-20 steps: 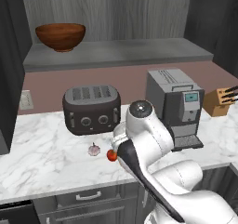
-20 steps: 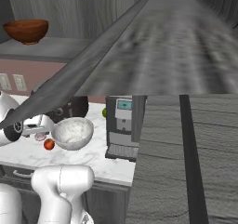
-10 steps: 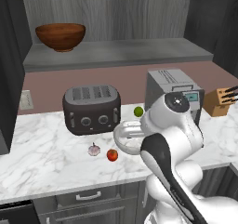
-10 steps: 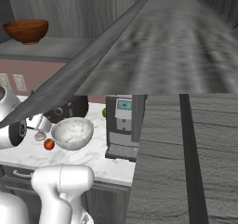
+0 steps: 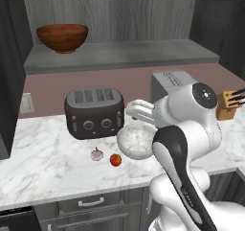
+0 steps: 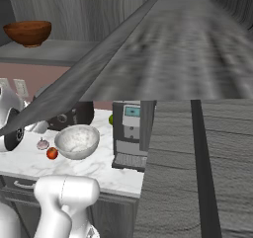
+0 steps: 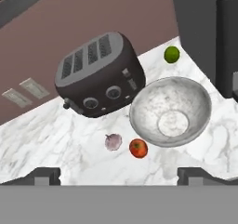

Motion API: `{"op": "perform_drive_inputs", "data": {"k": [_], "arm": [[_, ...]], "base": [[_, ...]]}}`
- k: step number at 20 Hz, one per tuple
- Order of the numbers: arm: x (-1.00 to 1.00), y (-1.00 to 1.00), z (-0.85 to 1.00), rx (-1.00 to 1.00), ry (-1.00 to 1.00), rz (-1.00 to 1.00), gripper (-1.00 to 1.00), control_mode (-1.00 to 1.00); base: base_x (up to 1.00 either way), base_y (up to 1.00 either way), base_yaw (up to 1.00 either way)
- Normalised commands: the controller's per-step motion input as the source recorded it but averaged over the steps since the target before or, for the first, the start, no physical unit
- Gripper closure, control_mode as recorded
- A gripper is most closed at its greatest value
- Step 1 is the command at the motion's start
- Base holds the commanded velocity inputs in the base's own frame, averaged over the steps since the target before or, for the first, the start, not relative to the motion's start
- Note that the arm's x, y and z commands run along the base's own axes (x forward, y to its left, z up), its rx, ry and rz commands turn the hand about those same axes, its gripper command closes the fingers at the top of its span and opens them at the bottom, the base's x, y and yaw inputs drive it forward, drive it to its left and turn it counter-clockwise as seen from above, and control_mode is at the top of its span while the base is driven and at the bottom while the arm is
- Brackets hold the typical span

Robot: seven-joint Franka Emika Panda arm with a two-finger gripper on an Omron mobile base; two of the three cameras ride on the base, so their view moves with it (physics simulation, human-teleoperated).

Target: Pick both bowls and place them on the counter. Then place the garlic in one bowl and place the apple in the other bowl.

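End effector wide open, empty, looking down over white grey-veined marble bench. Glossy reddish-brown wooden bowl on grey shelf, well above and left of end effector; likely next pick. White grey-marbled bowl already on bench just below, empty. Whitish-pink garlic bulb and red-orange apple just beside it, apart, near dark toaster.

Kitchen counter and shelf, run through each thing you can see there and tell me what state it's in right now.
Wooden bowl: upright, on the grey shelf, empty as far as visible.
Marbled bowl: upright on the counter, empty.
Garlic: loose on the counter, beside the apple.
Apple: on the counter, outside the marbled bowl.
Lime: on the counter.
Toaster: slots empty.
Tool: open, holding nothing.
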Motion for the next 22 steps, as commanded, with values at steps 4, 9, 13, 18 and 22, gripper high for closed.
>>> {"op": "perform_drive_inputs", "data": {"k": [4,9,13,18,22], "arm": [[0.04,0.12,0.65,0.22,-0.02,-0.24,-1.0,-1.0],[0.1,0.23,0.57,0.16,-0.01,-0.25,-1.0,-1.0],[0.24,0.15,0.56,0.15,-0.01,-0.13,-1.0,-1.0],[0.37,0.05,0.56,0.19,-0.01,-0.02,-1.0,-1.0],[0.45,0.12,0.43,0.22,0.0,0.0,-1.0,-1.0]], "base": [[0.0,0.0,0.0],[0.0,0.0,0.0],[0.0,0.0,0.0],[0.0,0.0,0.0],[0.0,0.0,0.0]]}}
